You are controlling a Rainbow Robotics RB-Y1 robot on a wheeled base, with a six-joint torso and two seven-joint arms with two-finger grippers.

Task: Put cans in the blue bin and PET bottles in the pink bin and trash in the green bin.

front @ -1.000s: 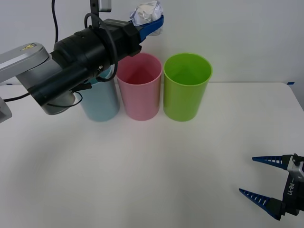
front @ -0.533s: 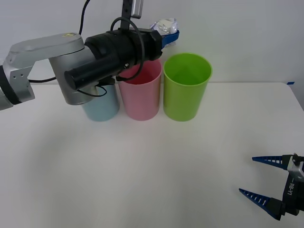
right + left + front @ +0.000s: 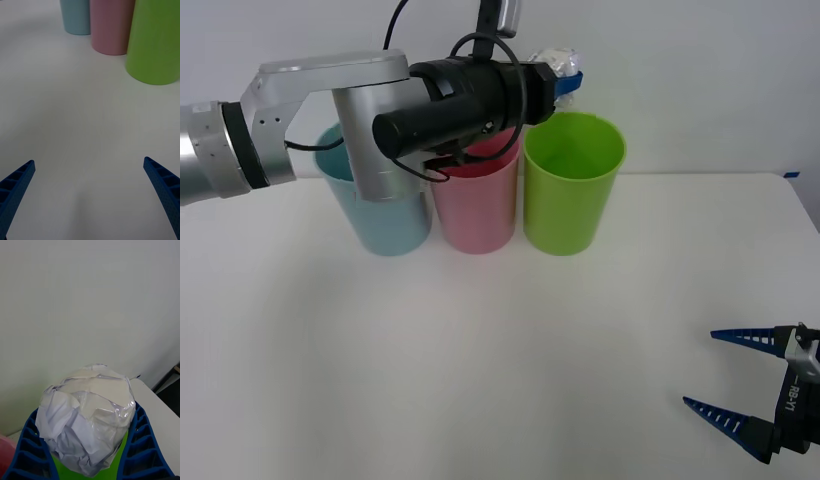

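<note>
Three bins stand in a row at the back of the table: the blue bin (image 3: 390, 215), the pink bin (image 3: 476, 205) and the green bin (image 3: 573, 183). My left gripper (image 3: 563, 82) is shut on the trash (image 3: 556, 62), a crumpled whitish ball, and holds it in the air just above the green bin's back-left rim. In the left wrist view the trash (image 3: 88, 420) sits between the blue fingers (image 3: 144, 450) with green bin below. My right gripper (image 3: 740, 385) rests open near the table's front right corner, holding nothing.
The black and silver left arm (image 3: 360, 110) reaches across above the blue and pink bins. The white table (image 3: 480, 350) spreads in front of the bins. From the right wrist, the green bin (image 3: 155, 41), pink bin (image 3: 110, 26) and blue bin (image 3: 76, 17) stand ahead.
My left arm has swung to the right with the trash, from above the pink bin to the green bin's rim. The right gripper has stayed still.
</note>
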